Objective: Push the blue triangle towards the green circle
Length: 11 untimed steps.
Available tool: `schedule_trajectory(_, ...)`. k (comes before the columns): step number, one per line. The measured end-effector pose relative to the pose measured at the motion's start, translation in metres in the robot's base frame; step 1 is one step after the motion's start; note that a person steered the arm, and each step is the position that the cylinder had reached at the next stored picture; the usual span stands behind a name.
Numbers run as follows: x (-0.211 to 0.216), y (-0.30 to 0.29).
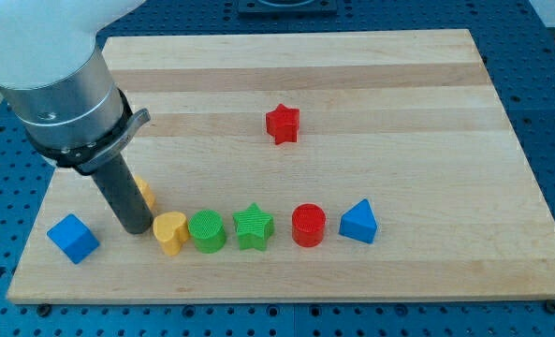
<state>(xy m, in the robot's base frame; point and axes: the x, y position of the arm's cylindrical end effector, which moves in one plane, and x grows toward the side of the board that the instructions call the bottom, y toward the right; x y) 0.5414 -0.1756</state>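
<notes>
The blue triangle (358, 223) lies near the view's bottom, right of centre. The green circle (207, 230) lies to its left in the same row, with a green star (254, 227) and a red circle (308, 226) between them. My tip (137, 227) rests on the board at the view's lower left, just left of a yellow heart (171, 233) that sits against the green circle. The tip is far to the left of the blue triangle.
A blue cube (73, 238) lies at the view's lower left. A yellow block (146, 194) is partly hidden behind the rod. A red star (282, 124) lies near the board's middle. The wooden board (352, 75) ends close below the row.
</notes>
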Motion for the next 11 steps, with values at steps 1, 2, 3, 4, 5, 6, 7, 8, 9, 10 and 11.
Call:
schedule_trajectory(1, -0.004, 0.0)
schedule_trajectory(2, 0.009, 0.0)
schedule_trajectory(3, 0.026, 0.0)
schedule_trajectory(4, 0.053, 0.011)
schedule_trajectory(5, 0.062, 0.039)
schedule_trajectory(6, 0.045, 0.064)
schedule_trajectory(7, 0.04, 0.057)
schedule_trajectory(8, 0.039, 0.029)
schedule_trajectory(9, 0.029, 0.021)
schedule_trajectory(10, 0.029, 0.049)
schedule_trajectory(11, 0.029, 0.069)
